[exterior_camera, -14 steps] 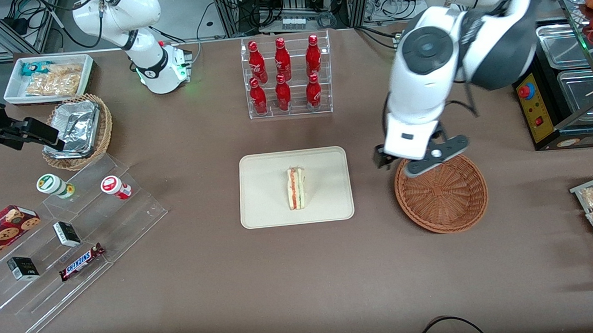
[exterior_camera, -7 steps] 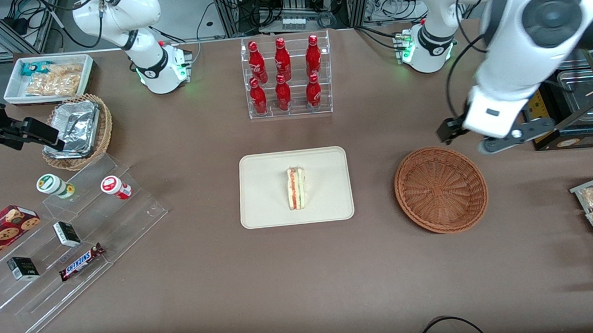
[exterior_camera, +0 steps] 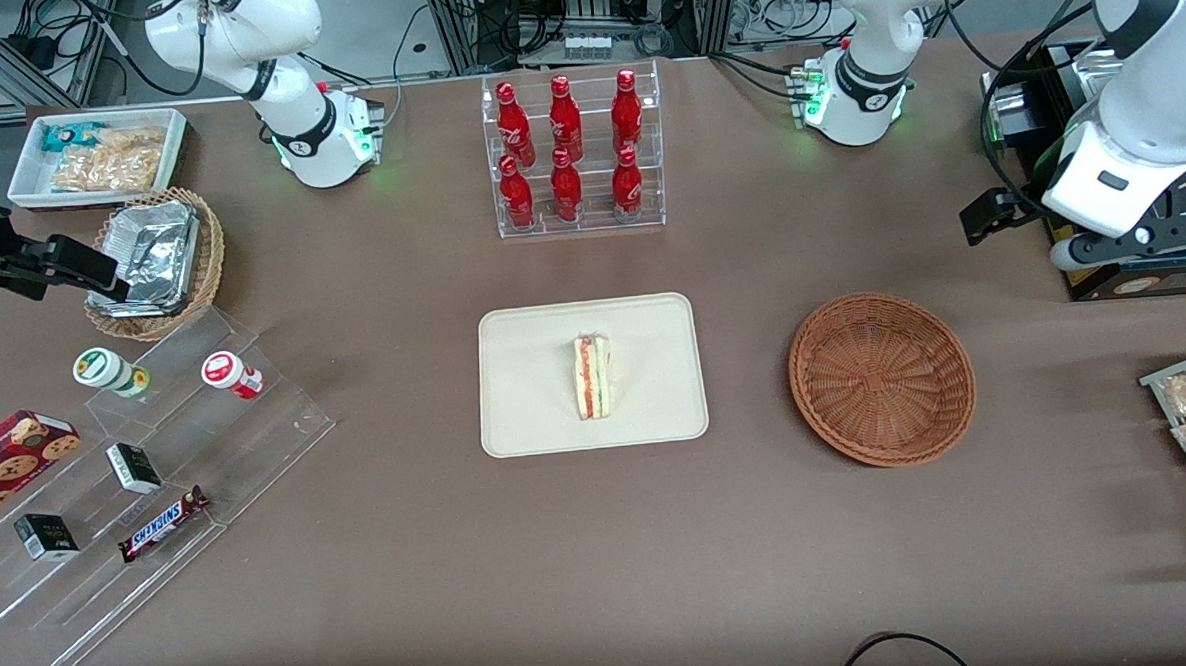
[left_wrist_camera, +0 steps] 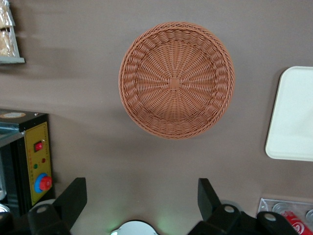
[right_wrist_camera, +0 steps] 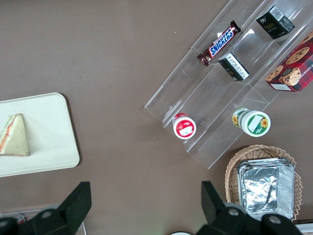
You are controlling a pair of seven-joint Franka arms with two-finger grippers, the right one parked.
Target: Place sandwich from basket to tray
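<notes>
One sandwich [exterior_camera: 591, 377] stands on edge on tray [exterior_camera: 517, 416], near tray centre — task's thing already there. Basket [exterior_camera: 882, 377] holds nothing, sits beside tray toward working arm's end of table. Gripper [left_wrist_camera: 142, 198] high above table near basket, fingers [left_wrist_camera: 73, 196] spread wide, grasping nothing — well apart from sandwich.

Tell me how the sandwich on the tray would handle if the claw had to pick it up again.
The sandwich is probably soft: pale bread with filling layers, so a tight squeeze may crush it. Standing on edge on the tray, it might tip if nudged. The open claw hangs above the table near the basket.
</notes>
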